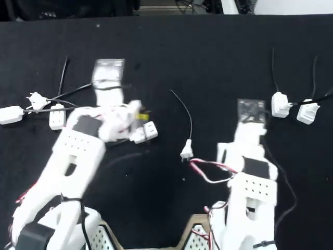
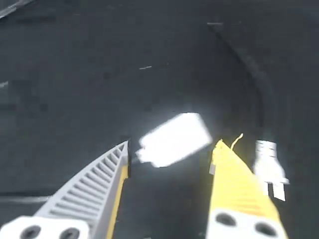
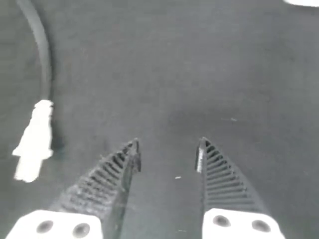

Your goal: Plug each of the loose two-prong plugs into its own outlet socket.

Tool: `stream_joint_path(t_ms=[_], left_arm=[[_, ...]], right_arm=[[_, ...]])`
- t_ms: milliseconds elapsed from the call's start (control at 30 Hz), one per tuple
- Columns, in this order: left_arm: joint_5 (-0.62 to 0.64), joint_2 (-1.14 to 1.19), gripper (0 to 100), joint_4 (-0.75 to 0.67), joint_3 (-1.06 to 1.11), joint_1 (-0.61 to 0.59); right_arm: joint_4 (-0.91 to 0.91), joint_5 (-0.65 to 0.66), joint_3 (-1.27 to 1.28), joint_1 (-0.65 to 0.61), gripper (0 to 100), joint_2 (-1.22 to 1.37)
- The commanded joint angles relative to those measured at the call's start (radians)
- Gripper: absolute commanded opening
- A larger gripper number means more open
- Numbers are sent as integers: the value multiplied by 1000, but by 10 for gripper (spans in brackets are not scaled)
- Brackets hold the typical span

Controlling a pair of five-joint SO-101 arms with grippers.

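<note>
Left gripper (image 2: 172, 147): jaws spread, grey finger on one side and yellow on the other. A white socket block (image 2: 174, 139) lies on the black table (image 1: 208, 52) between the tips, not pinched, with a gap on both sides. The block is blurred, so its slotted face cannot be made out. Loose plug (image 2: 269, 169) lies just beyond the yellow finger, prongs uncovered.

Right gripper (image 3: 168, 144): jaws spread over bare table, holding nothing. The plug lies off to one side of it, its cord (image 3: 37, 45) trailing away.

Step in hand, as judged: securing the block with the left arm so the plug can be pushed in.
- Centre the block between the fingers and close across its flat sides so it cannot twist.
- Keep the slotted face toward the plug.
- The right arm should take the plug by its body, prongs clear and level with the slots, then push straight.

Count, high view:
- Arms: 2. Grippers: 2.
- Loose plug mid-table: 1.
- Socket block at the left gripper: 1.
- White corded pieces near the left edge (image 1: 56, 117): 3.
- White corded pieces near the right edge (image 1: 280, 104): 2.
- Which of these are plugs, sockets or already mated: cannot tell.
</note>
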Motion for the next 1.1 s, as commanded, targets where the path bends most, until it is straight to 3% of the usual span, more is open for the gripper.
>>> stream_joint_path(t_ms=[0,100,200,333,467,633,800,1067], left_arm=[[-14,-32,267,-41,82,-189],[-12,-32,267,-146,180,-255],[-12,-31,267,-282,303,-259],[-12,-32,267,-414,410,-259],[-12,-40,267,-437,432,-265],[-2,-41,267,-436,426,-302],[135,-41,267,-439,424,-427],[221,-40,267,-442,423,-527]], right_arm=[[51,8,-93,-149,178,-21],[46,25,-142,-195,178,-21],[75,178,-177,-238,178,-19],[173,535,-220,-319,178,-19],[201,864,-219,-345,173,-19],[92,1214,-179,-344,173,-19],[-29,1238,-74,-338,176,-18],[173,1350,-193,-344,237,143]])
